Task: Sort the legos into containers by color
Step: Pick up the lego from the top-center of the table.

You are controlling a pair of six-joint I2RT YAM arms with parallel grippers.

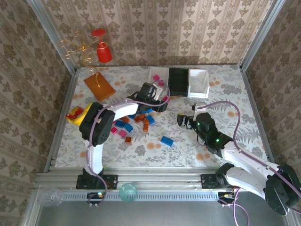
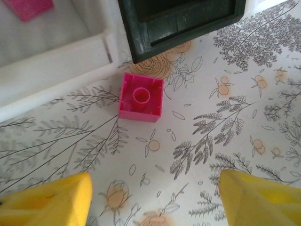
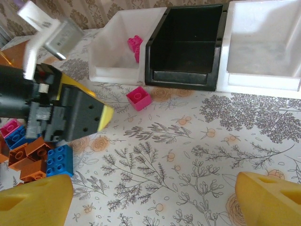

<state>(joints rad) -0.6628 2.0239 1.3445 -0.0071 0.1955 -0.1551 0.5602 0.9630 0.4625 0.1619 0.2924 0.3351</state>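
Observation:
A pink lego (image 2: 141, 96) lies hollow side up on the flowered cloth, just in front of the left white container (image 2: 56, 61) and the black container (image 2: 183, 19). My left gripper (image 2: 155, 197) hovers over the cloth short of it, open and empty. Two more pink legos rest inside the left white container (image 3: 117, 56). The black container (image 3: 186, 47) and the right white container (image 3: 263, 47) hold nothing that I can see. My right gripper (image 3: 155, 197) is open and empty, well above the cloth, facing the containers. Blue, brown-orange and pink legos (image 1: 134, 123) lie heaped beneath the left arm.
A lone blue lego (image 1: 166, 141) lies nearer the front. An orange-brown board (image 1: 99, 85) sits at the back left, a yellow banana toy (image 1: 75, 114) by the left wall. The left gripper's body (image 3: 70, 115) stands between my right gripper and the heap.

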